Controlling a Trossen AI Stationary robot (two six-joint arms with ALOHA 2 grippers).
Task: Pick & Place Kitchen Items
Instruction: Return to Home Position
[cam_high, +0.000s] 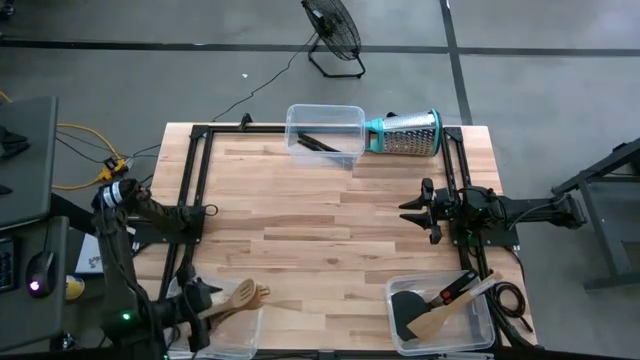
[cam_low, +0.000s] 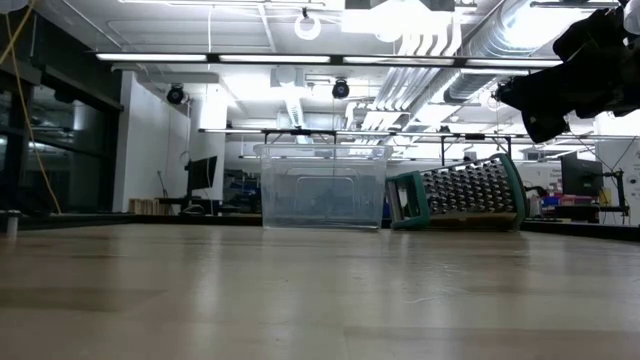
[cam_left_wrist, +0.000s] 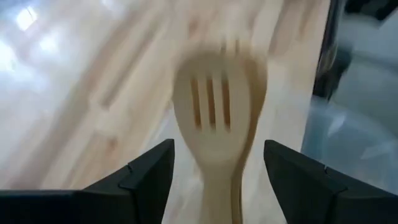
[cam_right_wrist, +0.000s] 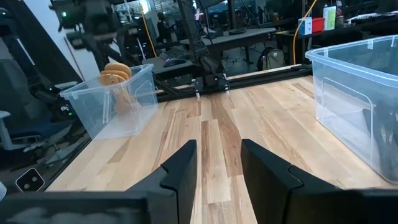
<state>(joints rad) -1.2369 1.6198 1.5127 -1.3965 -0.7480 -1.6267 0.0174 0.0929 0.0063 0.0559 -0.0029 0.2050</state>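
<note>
**Fingers (cam_left_wrist: 146, 177) open and empty: sorting looks finished**

Left gripper (cam_high: 203, 299) stands wide over the lower-left bin (cam_high: 250, 338), with the slotted wooden spoon (cam_left_wrist: 214, 115) free between its fingers. Right gripper (cam_high: 418, 210), at middle right, is slightly parted and holds nothing. Black tools (cam_high: 320, 143) lie in the upper bin (cam_high: 346, 122) and spatulas (cam_high: 432, 322) in the lower-right bin (cam_high: 482, 340). I judge nothing remains to sort.
</note>
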